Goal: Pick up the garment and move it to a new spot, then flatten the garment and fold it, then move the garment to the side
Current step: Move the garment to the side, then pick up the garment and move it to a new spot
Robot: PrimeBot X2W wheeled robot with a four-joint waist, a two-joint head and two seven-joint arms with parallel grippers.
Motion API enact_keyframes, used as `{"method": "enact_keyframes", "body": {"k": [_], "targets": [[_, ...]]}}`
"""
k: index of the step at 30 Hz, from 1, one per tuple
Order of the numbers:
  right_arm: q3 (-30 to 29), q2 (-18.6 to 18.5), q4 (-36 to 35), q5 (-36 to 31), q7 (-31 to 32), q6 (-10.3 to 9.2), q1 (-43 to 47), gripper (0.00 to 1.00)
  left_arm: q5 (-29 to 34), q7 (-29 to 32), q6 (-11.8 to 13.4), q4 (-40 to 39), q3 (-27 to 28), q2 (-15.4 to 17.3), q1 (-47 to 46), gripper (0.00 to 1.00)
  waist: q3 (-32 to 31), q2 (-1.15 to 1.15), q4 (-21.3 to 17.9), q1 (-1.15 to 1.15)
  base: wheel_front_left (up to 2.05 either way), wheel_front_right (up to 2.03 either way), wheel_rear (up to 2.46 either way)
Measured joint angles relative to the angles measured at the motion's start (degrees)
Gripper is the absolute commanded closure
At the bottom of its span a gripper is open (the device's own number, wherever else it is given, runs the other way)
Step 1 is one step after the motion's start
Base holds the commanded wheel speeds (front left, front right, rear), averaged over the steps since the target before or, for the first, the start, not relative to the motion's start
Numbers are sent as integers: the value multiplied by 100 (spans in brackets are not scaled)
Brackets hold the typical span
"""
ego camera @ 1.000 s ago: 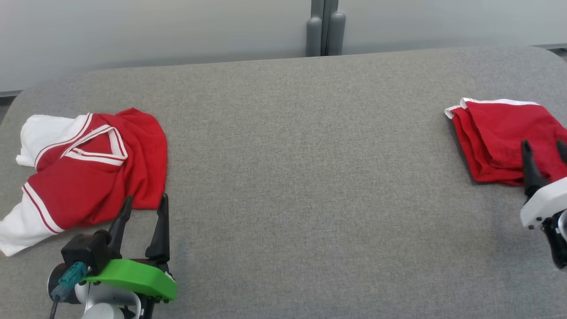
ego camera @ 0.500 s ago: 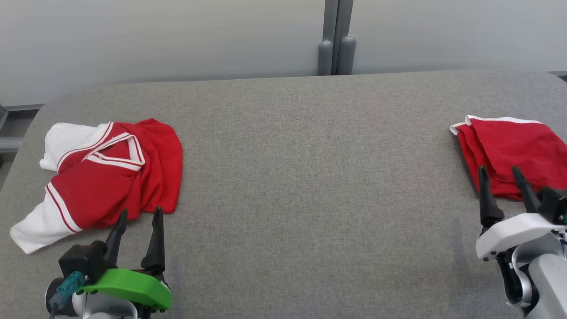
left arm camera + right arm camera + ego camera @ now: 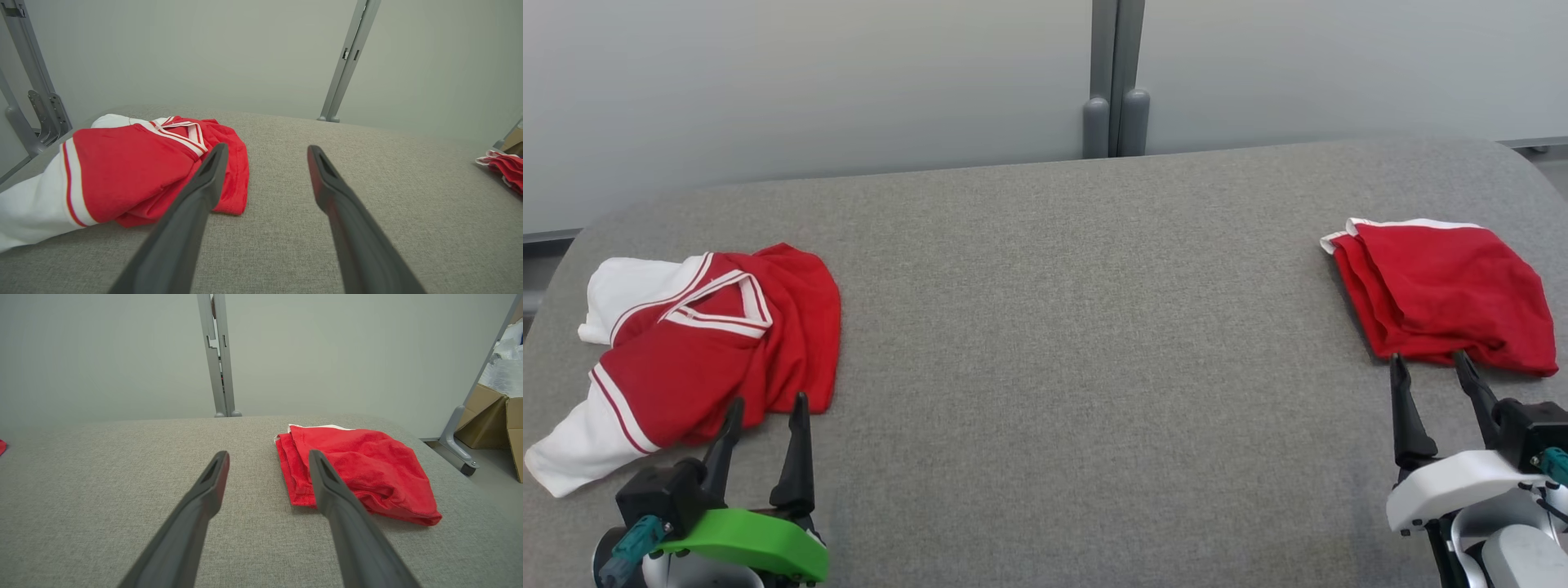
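On grey table point(image 3: 1078, 327), two garments point(image 3: 711, 343) point(image 3: 1441, 294)

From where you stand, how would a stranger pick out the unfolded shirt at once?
Find the left end of the grey table, beyond the left end effector. The shirt lies crumpled there; unlike the folded red garment at the right end, it has white sleeves and a striped V-neck.

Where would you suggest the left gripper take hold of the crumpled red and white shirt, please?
I would pinch the shirt at its near red hem corner, coming in low from the front with the open left gripper. That edge lies loose on the table ahead of it, whereas the middle is bunched.
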Motion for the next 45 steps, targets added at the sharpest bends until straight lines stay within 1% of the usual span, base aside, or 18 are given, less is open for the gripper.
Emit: {"method": "enact_keyframes", "body": {"k": [3,9,13,16,20,23,29,34,38,41,43,45], "targets": [[-98,116,-69,-74,0,0,136,0,36,0,-52,-2,8,-41,0,0,0,0,-11,0,0,0,0],[-134,265,-250,-221,0,0,244,0,56,0,-79,-3,71,-120,0,0,14,0,-15,0,0,0,0],[-272,282,-344,-364,0,0,380,0,156,0,-155,7,73,-149,1,0,23,0,28,0,0,0,0],[-311,297,-419,-410,1,-1,443,0,201,0,-160,10,59,-191,0,0,29,0,110,0,0,0,0],[-188,365,-569,-471,0,0,443,0,223,0,-202,13,71,-328,-1,0,55,0,329,0,0,0,0],[11,404,-580,-556,0,42,435,0,248,0,-169,0,264,-353,2,0,65,0,511,0,0,0,0],[534,453,-556,-794,0,366,247,0,247,-15,-26,-138,800,-410,265,0,61,0,925,0,0,0,0],[839,511,-495,-876,0,566,46,0,249,-15,-23,-156,970,-492,536,0,28,0,1291,0,0,0,0],[861,597,-421,-906,0,566,46,0,310,-15,-29,-156,954,-497,579,0,-12,0,1588,0,0,0,0],[778,638,-398,-906,0,547,51,0,341,-15,-81,-137,888,-499,579,0,-43,0,1818,0,0,0,0],[688,648,-401,-906,0,478,62,0,350,-15,-162,-111,799,-499,578,0,-62,0,1969,0,0,0,0],[695,672,-403,-906,0,464,62,0,350,-15,-176,-108,804,-513,579,0,-81,0,2118,0,0,0,0]]}}
